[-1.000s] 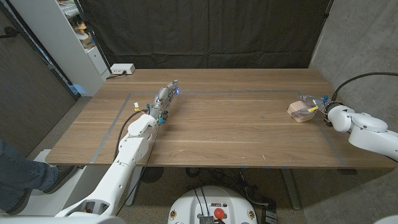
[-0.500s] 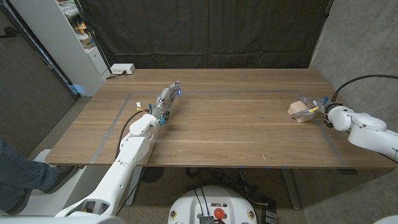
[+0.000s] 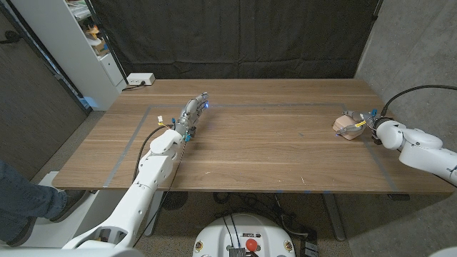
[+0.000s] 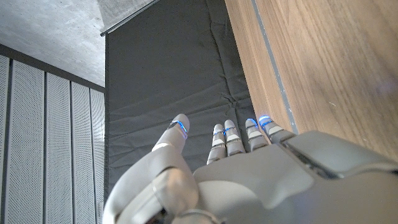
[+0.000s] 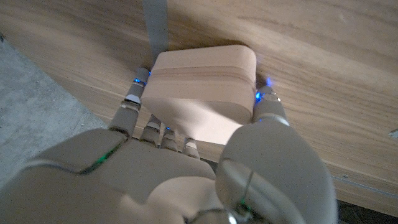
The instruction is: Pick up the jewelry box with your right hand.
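Note:
The jewelry box [image 3: 347, 128], a pale tan rounded case, is near the table's right edge, and my right hand [image 3: 365, 123] grips it. In the right wrist view the fingers [image 5: 133, 99] wrap one side of the jewelry box [image 5: 202, 87] and the thumb presses the other, right by the wood. Whether the box touches the table I cannot tell. My left hand [image 3: 191, 114] is stretched out above the left half of the table, fingers straight and apart, holding nothing. In the left wrist view the left hand [image 4: 249, 180] points past the table's far edge toward the black curtain.
A white power box [image 3: 139, 80] sits at the table's far left corner. A white shelf [image 3: 86, 43] stands beyond it. A person's leg [image 3: 21, 200] shows at the near left. Grey tape lines [image 3: 136, 135] mark a rectangle on the wooden table [image 3: 264, 157].
My right hand and the jewelry box have shifted slightly to the right and away from me. The left arm has moved slightly to the right.

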Controlling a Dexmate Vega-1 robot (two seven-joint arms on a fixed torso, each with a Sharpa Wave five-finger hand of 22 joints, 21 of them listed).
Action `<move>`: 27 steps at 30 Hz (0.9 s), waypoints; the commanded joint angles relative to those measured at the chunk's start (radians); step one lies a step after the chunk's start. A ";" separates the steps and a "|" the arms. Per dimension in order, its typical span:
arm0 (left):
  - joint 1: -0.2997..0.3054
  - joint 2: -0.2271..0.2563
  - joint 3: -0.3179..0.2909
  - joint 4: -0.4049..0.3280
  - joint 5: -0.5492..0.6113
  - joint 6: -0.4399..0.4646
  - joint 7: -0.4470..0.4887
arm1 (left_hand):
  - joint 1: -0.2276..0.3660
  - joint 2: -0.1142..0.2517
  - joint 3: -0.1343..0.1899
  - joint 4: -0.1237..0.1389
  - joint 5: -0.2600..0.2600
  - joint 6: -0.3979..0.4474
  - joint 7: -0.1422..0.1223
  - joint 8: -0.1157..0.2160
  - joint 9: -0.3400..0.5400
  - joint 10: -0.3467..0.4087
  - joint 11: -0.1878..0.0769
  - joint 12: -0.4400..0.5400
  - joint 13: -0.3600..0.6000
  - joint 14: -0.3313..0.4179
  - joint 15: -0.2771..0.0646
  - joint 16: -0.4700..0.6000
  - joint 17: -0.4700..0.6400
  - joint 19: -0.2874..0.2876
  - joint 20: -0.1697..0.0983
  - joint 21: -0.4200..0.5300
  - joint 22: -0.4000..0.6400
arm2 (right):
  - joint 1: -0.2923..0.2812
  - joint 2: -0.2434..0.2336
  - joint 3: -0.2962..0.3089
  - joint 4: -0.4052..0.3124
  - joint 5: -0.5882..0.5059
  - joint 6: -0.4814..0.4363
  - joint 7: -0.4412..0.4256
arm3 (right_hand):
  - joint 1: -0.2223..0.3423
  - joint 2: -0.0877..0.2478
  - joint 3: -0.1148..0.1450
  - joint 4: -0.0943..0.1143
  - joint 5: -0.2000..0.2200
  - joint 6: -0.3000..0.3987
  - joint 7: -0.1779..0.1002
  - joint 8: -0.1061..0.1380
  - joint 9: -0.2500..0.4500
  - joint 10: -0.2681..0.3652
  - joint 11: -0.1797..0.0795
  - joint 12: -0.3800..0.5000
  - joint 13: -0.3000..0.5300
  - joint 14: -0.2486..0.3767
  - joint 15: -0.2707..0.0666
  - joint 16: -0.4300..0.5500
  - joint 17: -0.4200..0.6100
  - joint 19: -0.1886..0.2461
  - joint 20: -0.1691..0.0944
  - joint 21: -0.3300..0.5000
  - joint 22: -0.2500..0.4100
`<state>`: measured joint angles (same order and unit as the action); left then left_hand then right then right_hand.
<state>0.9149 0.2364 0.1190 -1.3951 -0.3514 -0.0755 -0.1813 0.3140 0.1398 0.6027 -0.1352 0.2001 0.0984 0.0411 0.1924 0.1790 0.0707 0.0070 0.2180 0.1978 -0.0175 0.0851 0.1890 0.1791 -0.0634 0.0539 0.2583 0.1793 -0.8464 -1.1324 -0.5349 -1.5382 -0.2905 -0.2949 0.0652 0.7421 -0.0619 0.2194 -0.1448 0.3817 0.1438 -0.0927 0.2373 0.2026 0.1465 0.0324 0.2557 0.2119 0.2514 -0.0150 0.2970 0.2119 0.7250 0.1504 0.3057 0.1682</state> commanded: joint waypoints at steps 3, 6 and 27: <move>-0.004 -0.009 0.005 0.012 -0.001 -0.008 -0.004 | 0.002 -0.001 0.006 0.001 0.005 0.011 -0.005 -0.001 0.003 0.003 -0.008 0.000 0.002 0.002 0.005 -0.001 0.002 0.002 0.013 -0.004 0.002 | -0.015 -0.005 0.016 -0.002 0.005 0.026 -0.046 | 0.049 0.047 0.009 0.000 -0.008 0.063 0.000 0.020 0.003 0.068 -0.024 0.016 0.004 0.049 -0.024 0.024 0.008 0.084 -0.057 -0.006 0.003; -0.007 -0.009 0.005 0.015 -0.002 -0.009 -0.007 | 0.001 -0.001 0.007 0.001 0.005 0.012 -0.005 -0.001 0.003 0.002 -0.010 -0.001 0.002 0.002 0.005 -0.001 0.002 0.002 0.014 -0.005 0.002 | -0.021 -0.006 0.020 -0.005 0.008 0.025 -0.052 | 0.070 0.061 0.011 -0.001 -0.017 0.099 -0.003 0.030 0.005 0.088 -0.030 0.020 0.006 0.071 -0.039 0.036 0.013 0.109 -0.077 -0.006 0.003; -0.031 -0.019 0.000 0.058 -0.005 -0.020 -0.024 | 0.001 -0.001 0.008 0.002 0.005 0.012 -0.007 -0.002 0.003 0.003 -0.011 0.000 0.002 0.002 0.005 -0.001 0.002 0.004 0.017 -0.009 0.002 | -0.021 0.018 0.023 -0.003 0.007 0.024 -0.096 | 0.131 0.106 0.009 -0.001 -0.058 0.176 -0.014 0.051 0.020 0.148 -0.051 0.035 0.024 0.136 -0.066 0.092 0.052 0.175 -0.128 -0.008 0.007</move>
<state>0.8946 0.2232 0.1231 -1.3593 -0.3536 -0.0859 -0.1963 0.3140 0.1397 0.6027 -0.1352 0.1999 0.1038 0.0356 0.1924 0.1790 0.0691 0.0014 0.2180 0.1976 -0.0175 0.0851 0.1890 0.1790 -0.0612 0.0632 0.2512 0.1791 -0.8673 -1.1268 -0.5148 -1.5397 -0.2813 -0.2722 -0.0045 0.7523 -0.0722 0.2255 -0.1419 0.3310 0.2779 -0.0951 0.2836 0.2164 0.2378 0.0304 0.2864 0.2304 0.3637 -0.0266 0.3791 0.2581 0.7963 0.1212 0.3027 0.1701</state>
